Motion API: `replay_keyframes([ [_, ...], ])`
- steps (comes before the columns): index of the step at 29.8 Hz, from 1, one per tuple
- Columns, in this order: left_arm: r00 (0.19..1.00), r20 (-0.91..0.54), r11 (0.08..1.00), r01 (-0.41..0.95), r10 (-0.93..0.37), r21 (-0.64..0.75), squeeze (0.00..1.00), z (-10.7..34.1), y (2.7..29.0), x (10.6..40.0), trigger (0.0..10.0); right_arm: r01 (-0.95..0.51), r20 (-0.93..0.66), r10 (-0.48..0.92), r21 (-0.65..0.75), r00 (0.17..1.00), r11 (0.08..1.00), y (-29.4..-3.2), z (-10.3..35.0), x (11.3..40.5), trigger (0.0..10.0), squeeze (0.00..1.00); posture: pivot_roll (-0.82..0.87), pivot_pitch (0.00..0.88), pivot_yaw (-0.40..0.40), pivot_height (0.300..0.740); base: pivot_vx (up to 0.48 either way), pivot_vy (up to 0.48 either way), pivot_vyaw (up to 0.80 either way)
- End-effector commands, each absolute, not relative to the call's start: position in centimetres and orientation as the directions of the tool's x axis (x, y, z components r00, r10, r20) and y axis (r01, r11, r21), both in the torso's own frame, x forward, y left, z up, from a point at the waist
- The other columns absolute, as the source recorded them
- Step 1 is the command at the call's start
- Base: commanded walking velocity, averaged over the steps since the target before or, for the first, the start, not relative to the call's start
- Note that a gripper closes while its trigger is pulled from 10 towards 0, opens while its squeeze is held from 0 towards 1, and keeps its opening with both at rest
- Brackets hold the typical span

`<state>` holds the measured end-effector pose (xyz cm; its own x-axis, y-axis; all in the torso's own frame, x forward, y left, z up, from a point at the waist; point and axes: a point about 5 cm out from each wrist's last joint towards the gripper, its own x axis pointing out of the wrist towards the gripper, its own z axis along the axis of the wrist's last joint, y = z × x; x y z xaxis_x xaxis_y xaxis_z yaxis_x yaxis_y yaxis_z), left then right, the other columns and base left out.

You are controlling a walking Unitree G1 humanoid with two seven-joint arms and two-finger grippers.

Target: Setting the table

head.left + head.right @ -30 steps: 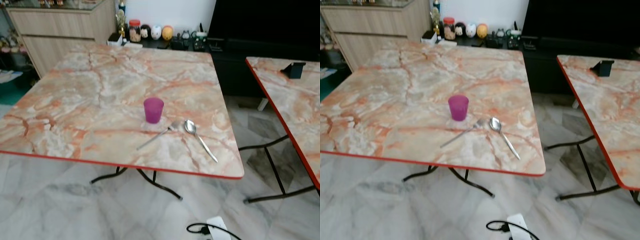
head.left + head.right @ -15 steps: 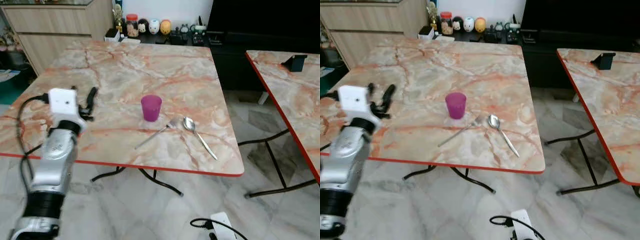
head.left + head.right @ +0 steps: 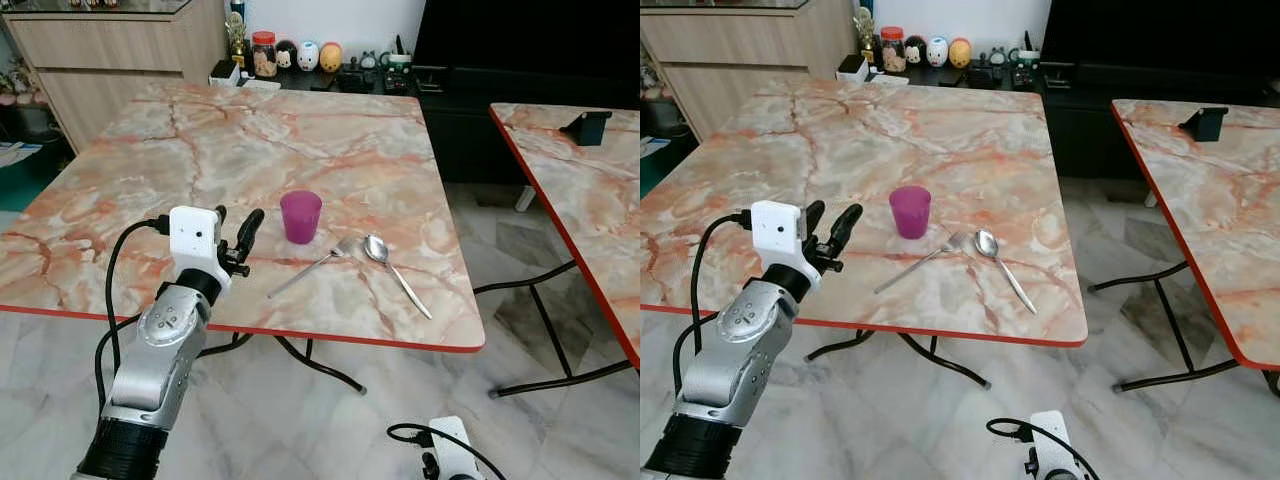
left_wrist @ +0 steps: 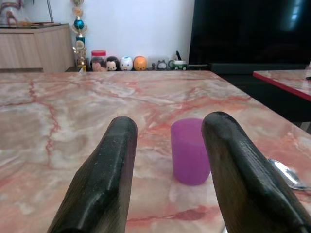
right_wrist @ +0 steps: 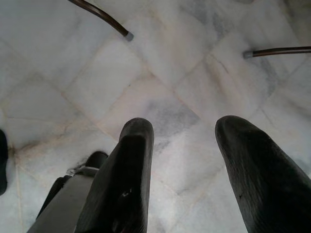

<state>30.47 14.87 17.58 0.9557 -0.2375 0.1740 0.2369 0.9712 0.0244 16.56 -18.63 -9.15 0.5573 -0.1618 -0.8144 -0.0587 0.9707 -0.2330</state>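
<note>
With my left gripper (image 3: 236,235) fingers apart near the small purple plastic cup (image 3: 301,217), I judge it light, slippery; grasp mid-wall.

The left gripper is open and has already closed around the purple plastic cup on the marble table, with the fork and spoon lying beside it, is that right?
Not quite. The left gripper is open but short of the purple plastic cup, touching nothing, as the left eye view shows. The fork and spoon lie beside the cup.

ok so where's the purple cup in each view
Left eye view: purple cup near the table's middle, beyond the left tool.
Right eye view: left of the fork and spoon.
Left wrist view: framed between the tool's two fingers.
Right wrist view: floor, no cup.
Shared landmark: the spoon beside the cup.
</note>
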Motion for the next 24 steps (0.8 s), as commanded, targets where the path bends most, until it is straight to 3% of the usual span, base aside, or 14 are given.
replay_keyframes([
  [1, 0.956, 0.169, 0.971, 0.237, -0.239, 0.030, 0.00, 17.9, 14.9, 30.2, 10.0, -0.010, -0.811, -0.203, -0.250, 0.549, 0.968, -19.3, -9.1, 16.4, 10.0, 0.00, 0.00, 0.000, -0.028, 0.740, 0.000, 0.000, 0.00],
  [6, 0.953, 0.202, 0.974, 0.226, -0.227, 0.025, 0.00, 18.5, 15.1, 30.3, 10.0, 0.090, -0.802, -0.254, -0.245, 0.540, 0.965, -20.4, -9.0, 16.2, 10.0, 0.00, 0.00, 0.000, -0.025, 0.740, 0.000, 0.000, 0.00],
  [10, 0.935, 0.185, 0.883, 0.201, -0.301, 0.424, 0.00, 18.5, 14.5, 30.5, 10.0, 0.065, -0.807, -0.254, -0.260, 0.534, 0.963, -20.6, -9.1, 16.0, 10.0, 0.00, 0.00, 0.010, -0.028, 0.740, 0.000, 0.000, 0.00],
  [17, 0.941, 0.200, 0.921, 0.196, -0.273, 0.337, 0.00, 18.3, 14.1, 30.2, 10.0, 0.051, -0.808, -0.241, -0.254, 0.538, 0.966, -20.2, -9.1, 16.1, 10.0, 0.00, 0.00, 0.016, -0.028, 0.740, 0.000, 0.000, 0.00],
  [18, 0.944, 0.203, 0.936, 0.193, -0.258, 0.294, 0.63, 18.2, 14.2, 30.2, 10.0, 0.049, -0.808, -0.240, -0.254, 0.538, 0.966, -20.1, -9.1, 16.2, 10.0, 0.00, 0.00, 0.016, -0.028, 0.740, 0.000, 0.000, 0.00],
  [19, 0.949, 0.208, 0.957, 0.191, -0.236, 0.218, 1.00, 18.3, 14.2, 30.2, 10.0, 0.046, -0.808, -0.238, -0.254, 0.539, 0.966, -20.1, -9.1, 16.2, 10.0, 0.00, 0.00, 0.017, -0.029, 0.740, 0.000, 0.000, 0.00],
  [24, 0.958, 0.199, 0.972, 0.176, -0.206, 0.158, 1.00, 18.2, 14.5, 30.4, 10.0, 0.043, -0.807, -0.235, -0.252, 0.542, 0.967, -20.0, -9.0, 16.3, 10.0, 0.00, 0.00, 0.018, -0.029, 0.740, 0.000, 0.000, 0.00],
])
